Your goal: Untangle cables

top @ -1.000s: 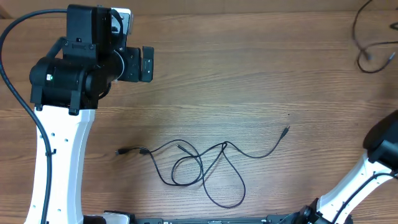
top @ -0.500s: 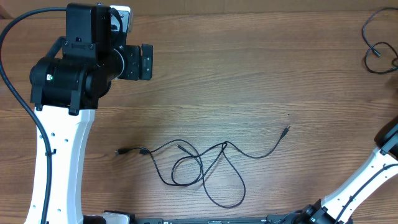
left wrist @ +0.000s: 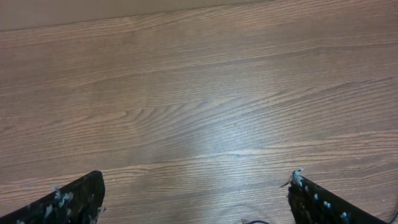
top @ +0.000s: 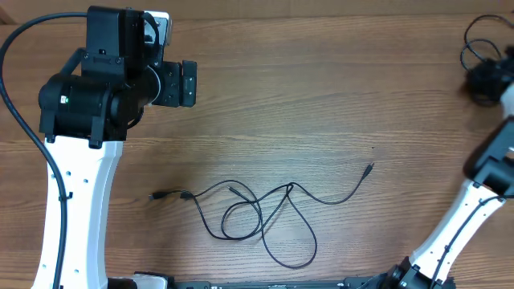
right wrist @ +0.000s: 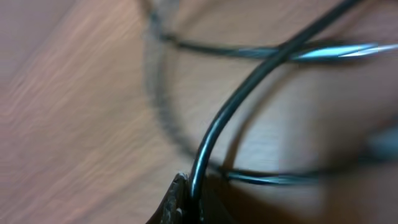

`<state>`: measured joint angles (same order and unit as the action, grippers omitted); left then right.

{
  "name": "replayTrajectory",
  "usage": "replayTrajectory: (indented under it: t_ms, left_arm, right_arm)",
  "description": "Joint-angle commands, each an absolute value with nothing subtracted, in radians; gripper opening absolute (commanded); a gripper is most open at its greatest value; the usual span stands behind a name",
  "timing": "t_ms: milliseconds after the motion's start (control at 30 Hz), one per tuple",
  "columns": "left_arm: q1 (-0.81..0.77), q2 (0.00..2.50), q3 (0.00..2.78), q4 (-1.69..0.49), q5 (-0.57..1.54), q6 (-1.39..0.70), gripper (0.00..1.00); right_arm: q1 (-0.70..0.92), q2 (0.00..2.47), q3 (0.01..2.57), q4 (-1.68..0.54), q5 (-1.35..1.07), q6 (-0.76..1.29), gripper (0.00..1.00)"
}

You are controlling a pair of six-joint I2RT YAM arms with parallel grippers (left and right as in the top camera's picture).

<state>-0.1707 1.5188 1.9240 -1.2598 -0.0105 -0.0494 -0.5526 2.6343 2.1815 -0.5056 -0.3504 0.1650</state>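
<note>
Thin black cables (top: 259,213) lie tangled in loops on the wooden table at the front middle, with plug ends at the left (top: 161,195) and the right (top: 369,168). My left gripper (top: 189,83) is open and empty at the back left, well away from them; in the left wrist view its fingers (left wrist: 196,199) are spread wide over bare wood. My right gripper (top: 482,78) is at the far right back edge, shut on a separate black cable (top: 475,36). In the right wrist view that cable (right wrist: 214,137) runs up out of the closed jaws (right wrist: 186,202).
The white left arm (top: 76,201) stands along the left side. The right arm (top: 462,217) rises along the right edge. A sliver of black cable (left wrist: 255,221) shows at the bottom edge of the left wrist view.
The right arm has come down at the back right corner, bringing its gripper into view. The held cable has bunched up there. The left arm and the tangle have not moved.
</note>
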Motion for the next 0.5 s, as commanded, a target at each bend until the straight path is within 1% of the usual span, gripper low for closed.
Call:
replayTrajectory:
  t_ms: [0,233,467]
  left_arm:
    - [-0.173,1.518,1.925,-1.261,0.002,-0.06,0.93]
    - [-0.173,1.519,1.925,-1.271,0.001,-0.059,0.93]
    - [-0.173,1.519,1.925,-1.271,0.001,-0.059,0.93]
  right_arm:
    - [-0.493,2.701,2.166,-0.497,-0.297,0.18,0.04]
    - [-0.493,2.701,2.166,-0.518,-0.281,0.179,0.04]
    - [-0.569,2.7,2.197,-0.541,-0.308,0.202,0.04]
